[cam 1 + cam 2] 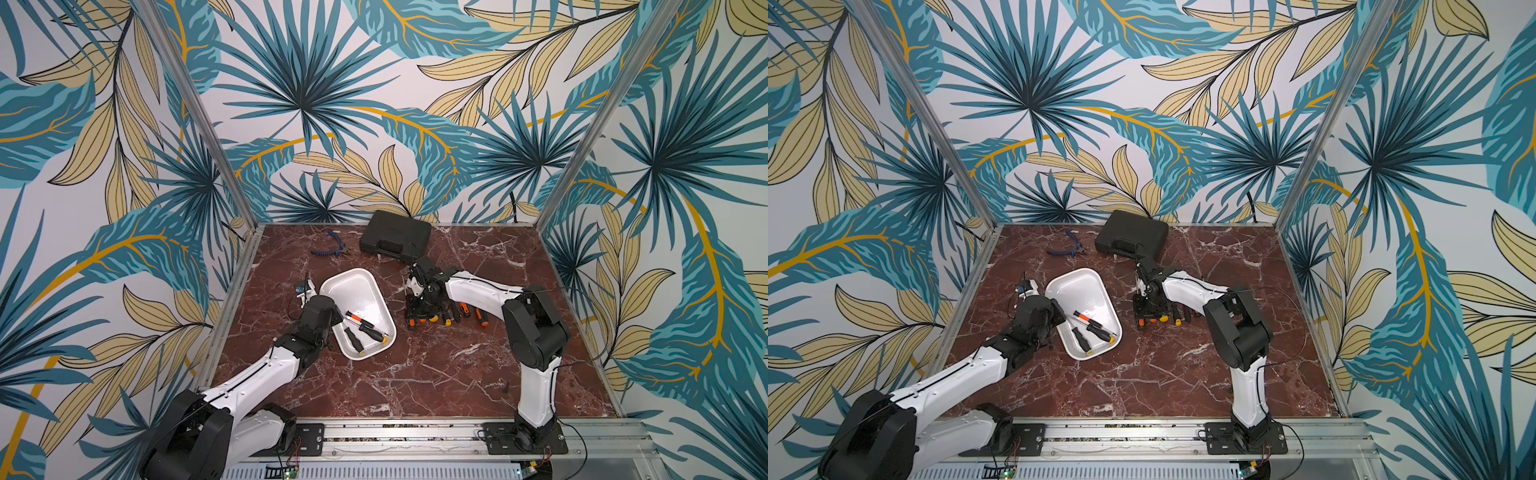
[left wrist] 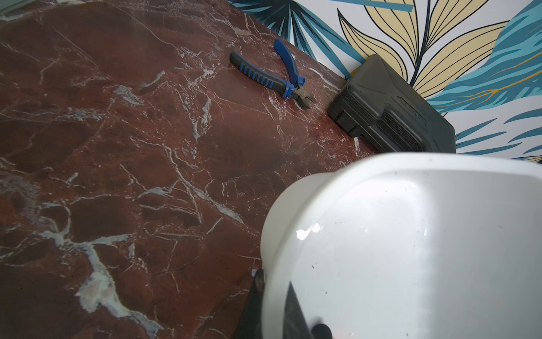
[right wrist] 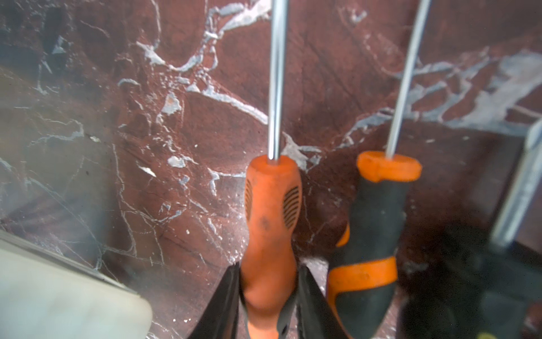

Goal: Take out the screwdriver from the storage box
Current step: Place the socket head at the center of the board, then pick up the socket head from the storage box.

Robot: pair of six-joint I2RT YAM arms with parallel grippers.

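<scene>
Fingers of left arm (image 2: 250, 317) clamped on 9 o'clock rim of white storage box (image 1: 355, 293), three screwdrivers (image 1: 370, 331) lying at its 6 o'clock end; at box's 3 o'clock, right fingers (image 3: 218, 311) clamped on orange screwdriver (image 3: 269, 223) beside black-and-orange screwdriver (image 3: 372, 223) on worktop (image 1: 415, 374).

Both top views look steeply down from high beyond the near edge onto the whole worktop (image 1: 415, 374). The left wrist camera sits close over the storage box (image 2: 381, 164) rim, facing the far pliers (image 2: 275, 83) and black case (image 2: 390, 117), which both top views also show. The right wrist camera hangs very near the worktop, looking along an orange screwdriver (image 3: 269, 220).
</scene>
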